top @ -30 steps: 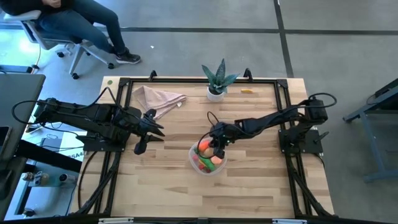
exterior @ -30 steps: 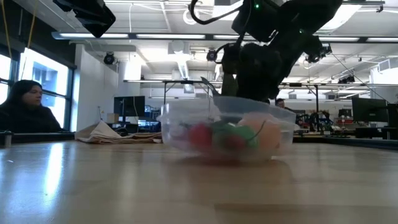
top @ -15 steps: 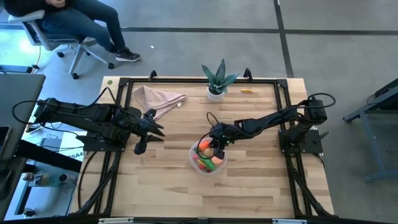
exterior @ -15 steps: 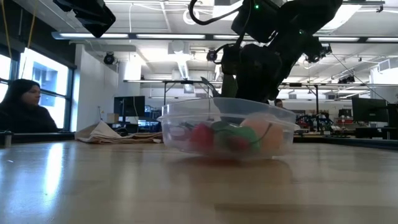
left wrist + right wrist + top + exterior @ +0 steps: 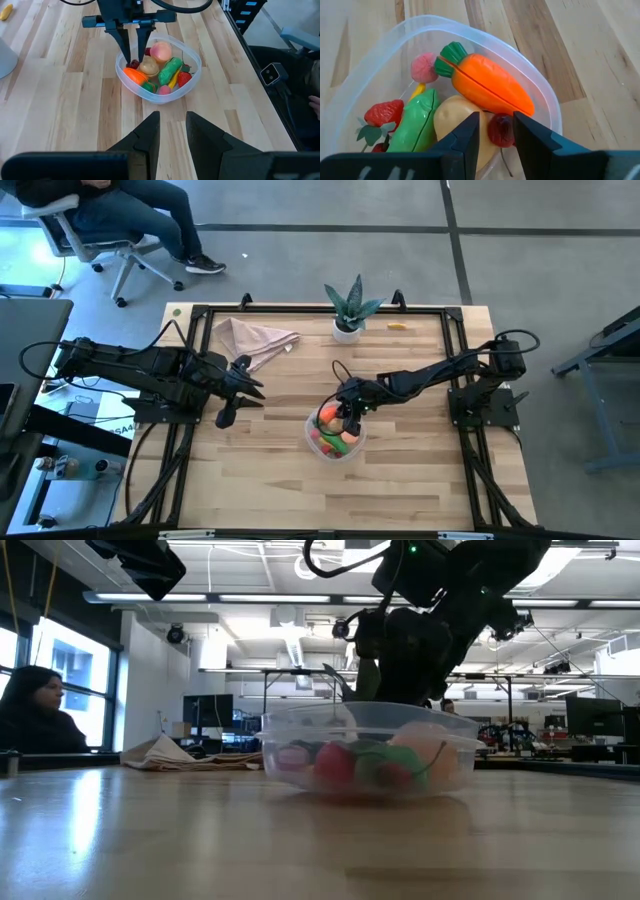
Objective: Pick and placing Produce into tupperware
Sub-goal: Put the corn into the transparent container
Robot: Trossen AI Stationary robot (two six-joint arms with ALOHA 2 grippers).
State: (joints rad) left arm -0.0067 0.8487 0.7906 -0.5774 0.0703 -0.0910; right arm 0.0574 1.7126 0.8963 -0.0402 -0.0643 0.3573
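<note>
Produce fills the clear round tub (image 5: 334,435) mid-table: an orange carrot (image 5: 490,84) lying slantwise, a green cucumber (image 5: 415,126), a strawberry (image 5: 384,113). The right pincer (image 5: 495,132) hangs just above, slightly spread around a small dark-red piece (image 5: 500,130); whether it pinches, I cannot tell. The left pincer (image 5: 172,131), slightly open, waits well apart over bare table (image 5: 260,480).
</note>
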